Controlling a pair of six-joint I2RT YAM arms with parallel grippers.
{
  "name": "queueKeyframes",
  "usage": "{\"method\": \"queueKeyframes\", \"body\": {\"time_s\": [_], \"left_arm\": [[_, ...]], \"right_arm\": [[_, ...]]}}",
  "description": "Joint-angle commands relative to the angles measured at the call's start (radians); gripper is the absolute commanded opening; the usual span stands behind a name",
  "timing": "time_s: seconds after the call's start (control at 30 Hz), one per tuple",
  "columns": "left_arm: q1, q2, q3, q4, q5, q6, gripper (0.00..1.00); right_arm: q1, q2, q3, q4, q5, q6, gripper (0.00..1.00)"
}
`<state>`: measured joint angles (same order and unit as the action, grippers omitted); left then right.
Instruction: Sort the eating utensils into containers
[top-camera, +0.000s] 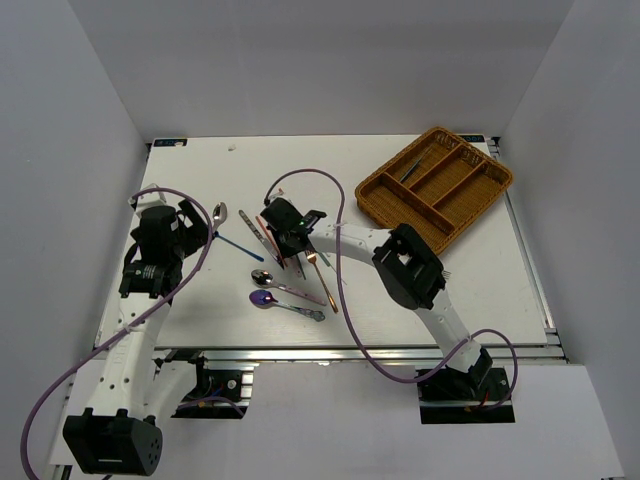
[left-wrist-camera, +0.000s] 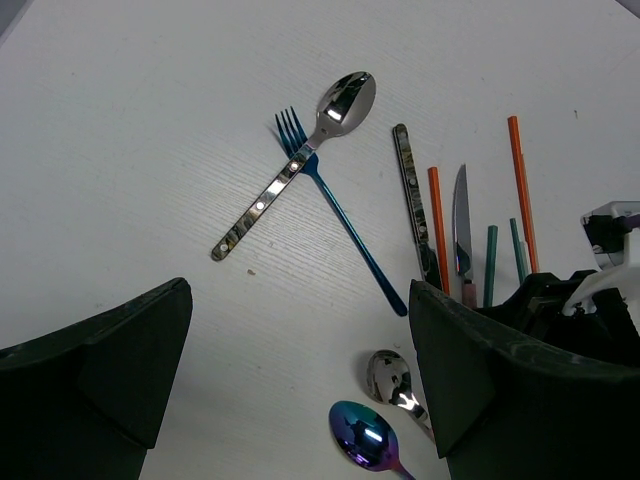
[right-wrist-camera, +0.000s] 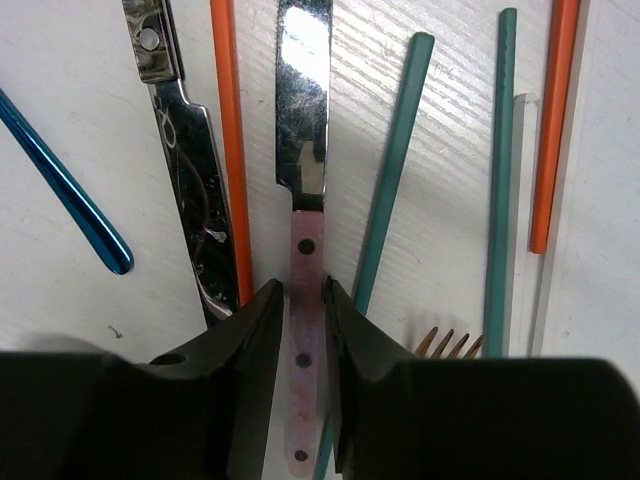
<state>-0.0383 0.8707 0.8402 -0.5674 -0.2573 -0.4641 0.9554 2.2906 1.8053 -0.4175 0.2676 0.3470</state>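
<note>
My right gripper (right-wrist-camera: 303, 300) is low over the utensil pile, its jaws closing on the pink handle of a knife (right-wrist-camera: 306, 245) that lies flat on the table. Beside it lie an orange chopstick (right-wrist-camera: 231, 150), a green chopstick (right-wrist-camera: 395, 160) and a dark-handled knife (right-wrist-camera: 185, 150). In the top view the right gripper (top-camera: 290, 240) is at table centre. My left gripper (left-wrist-camera: 300, 370) is open and empty, near a silver spoon (left-wrist-camera: 390, 380) and a blue fork. The wicker tray (top-camera: 372, 190) stands at the far right, with thin chopsticks (top-camera: 412, 170) in one section.
A spoon (left-wrist-camera: 345, 98) crosses a blue fork (left-wrist-camera: 340, 215) left of the pile. A copper fork (top-camera: 320, 275) lies by the right gripper, its tines showing in the right wrist view (right-wrist-camera: 450, 343). A purple cable (top-camera: 340, 215) loops over the right arm.
</note>
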Motion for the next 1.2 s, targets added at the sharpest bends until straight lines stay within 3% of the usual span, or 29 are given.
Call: {"method": "queueKeyframes", "body": {"time_s": [0.0, 0.07, 0.1, 0.2, 0.53, 0.63, 0.73, 0.9, 0.97, 1.17], "left_arm": [[-0.002, -0.025, 0.002, 0.014, 0.016, 0.005, 0.98], [-0.003, -0.027, 0.000, 0.014, 0.016, 0.005, 0.98], [-0.003, -0.029, -0.001, 0.014, 0.016, 0.005, 0.98], [-0.002, -0.027, 0.000, 0.015, 0.021, 0.005, 0.98], [-0.002, -0.013, 0.000, 0.015, 0.015, 0.007, 0.98], [-0.002, -0.012, 0.000, 0.014, 0.013, 0.007, 0.98], [-0.003, -0.018, 0.000, 0.015, 0.016, 0.007, 0.98], [-0.003, -0.022, -0.001, 0.017, 0.016, 0.007, 0.98], [-0.003, -0.019, -0.001, 0.017, 0.020, 0.007, 0.98], [-0.002, -0.009, -0.003, 0.021, 0.030, 0.008, 0.98]], "right_arm": [[0.003, 0.029, -0.004, -0.092, 0.039, 0.026, 0.28], [0.005, 0.026, -0.023, -0.084, 0.033, 0.027, 0.20], [0.005, 0.021, -0.040, -0.080, 0.032, 0.036, 0.11], [0.005, 0.000, -0.049, -0.055, 0.024, 0.049, 0.04], [-0.076, -0.273, -0.069, 0.173, -0.220, 0.086, 0.00], [-0.188, -0.377, -0.148, 0.233, -0.229, 0.109, 0.00], [-0.429, -0.434, -0.228, 0.304, -0.183, 0.168, 0.00], [-0.610, -0.412, -0.297, 0.471, -0.127, 0.248, 0.00], [-0.700, -0.329, -0.238, 0.505, -0.084, 0.328, 0.00], [-0.774, -0.178, -0.075, 0.516, -0.015, 0.386, 0.00]]}}
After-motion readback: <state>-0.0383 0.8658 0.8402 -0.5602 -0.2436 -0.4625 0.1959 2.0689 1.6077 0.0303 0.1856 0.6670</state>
